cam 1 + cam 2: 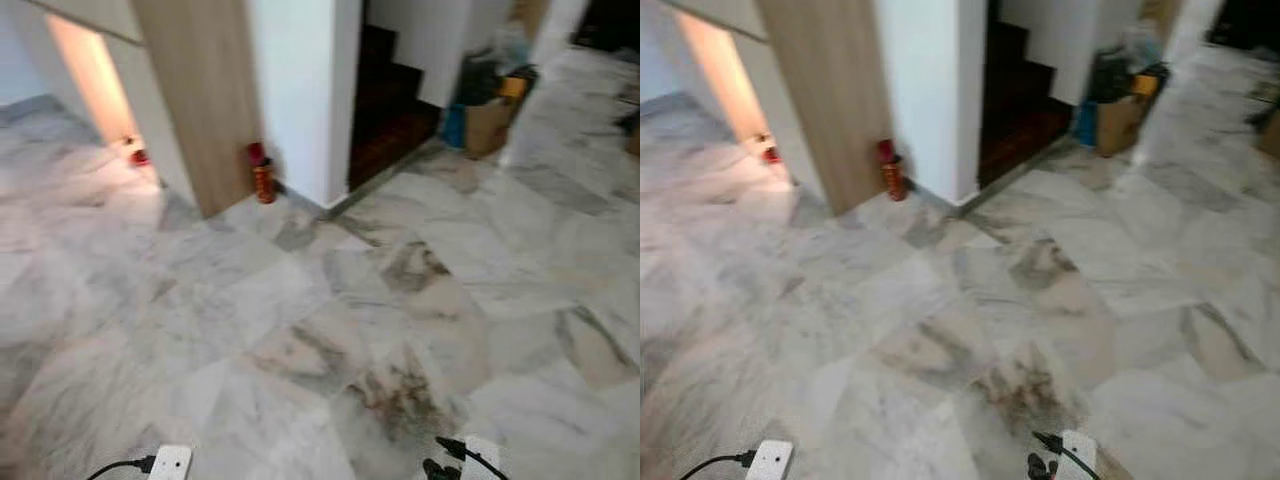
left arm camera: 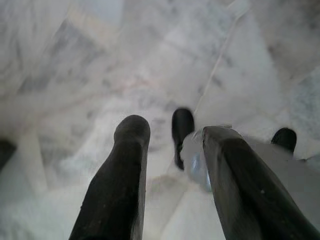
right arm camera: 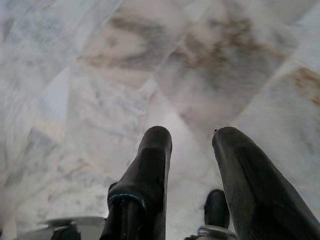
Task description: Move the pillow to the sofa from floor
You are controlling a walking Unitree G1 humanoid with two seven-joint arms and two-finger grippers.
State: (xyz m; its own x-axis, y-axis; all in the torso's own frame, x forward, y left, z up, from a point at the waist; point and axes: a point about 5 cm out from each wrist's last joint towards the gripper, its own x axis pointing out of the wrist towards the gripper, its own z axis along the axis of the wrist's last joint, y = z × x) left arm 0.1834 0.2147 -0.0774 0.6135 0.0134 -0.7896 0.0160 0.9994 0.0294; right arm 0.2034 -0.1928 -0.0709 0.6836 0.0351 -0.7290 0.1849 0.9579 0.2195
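A blurred marble floor point(image 1: 330, 300) stretches ahead of me toward a wooden panel point(image 1: 200, 90) and a white wall point(image 1: 305, 80), with a red bottle point(image 1: 262, 172) at their base. My left gripper point(image 2: 172, 135) and right gripper point(image 3: 192, 140) hang above the tiles, fingers parted, holding nothing. I cannot see where the pillow lies.

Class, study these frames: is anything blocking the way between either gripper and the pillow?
That cannot be judged: these frames give no sight of pillow or sofa. The left gripper and right gripper hang open over bare marble floor. A red canister stands by the wall ahead.
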